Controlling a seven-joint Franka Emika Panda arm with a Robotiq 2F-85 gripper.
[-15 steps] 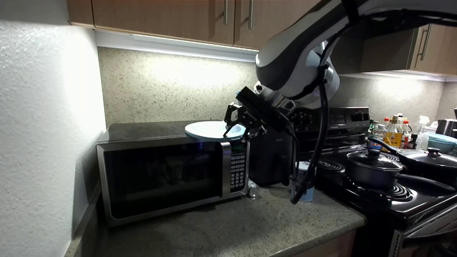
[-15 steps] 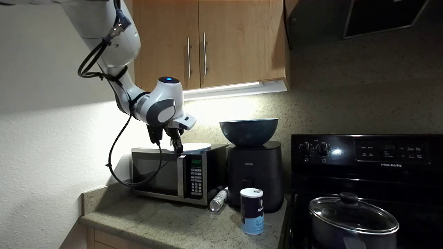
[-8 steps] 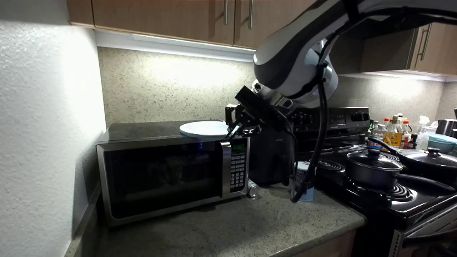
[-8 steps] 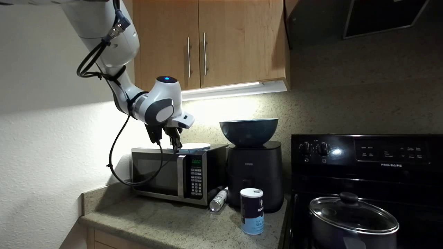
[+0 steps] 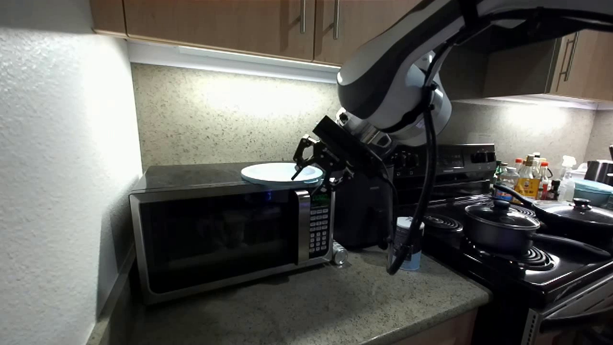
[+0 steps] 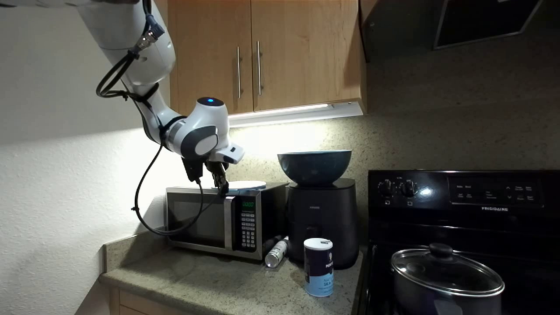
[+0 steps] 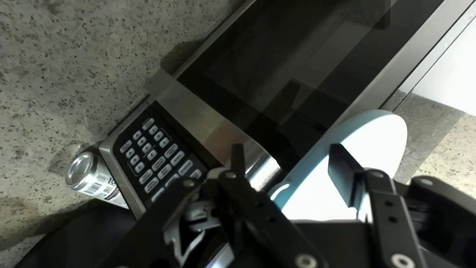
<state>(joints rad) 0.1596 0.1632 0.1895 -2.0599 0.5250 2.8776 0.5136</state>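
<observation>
A white plate with a pale blue rim lies on top of the microwave, near its front right corner. It also shows in the other views. My gripper is open and empty at the plate's right front edge, just above the microwave's door handle. In the wrist view the gripper has one finger over the plate's white face and one over the handle and keypad side. The plate's rim runs between the fingers. I cannot tell whether a finger touches the plate.
A black air fryer with a blue bowl on it stands beside the microwave. A salt canister and a lying can are on the counter. A lidded pot sits on the stove. Cabinets hang above.
The plate slid slightly left in an exterior view between one second and half a second ago. The gripper's fingers were partly open earlier and are wider apart now. The arm shifted slightly left.
</observation>
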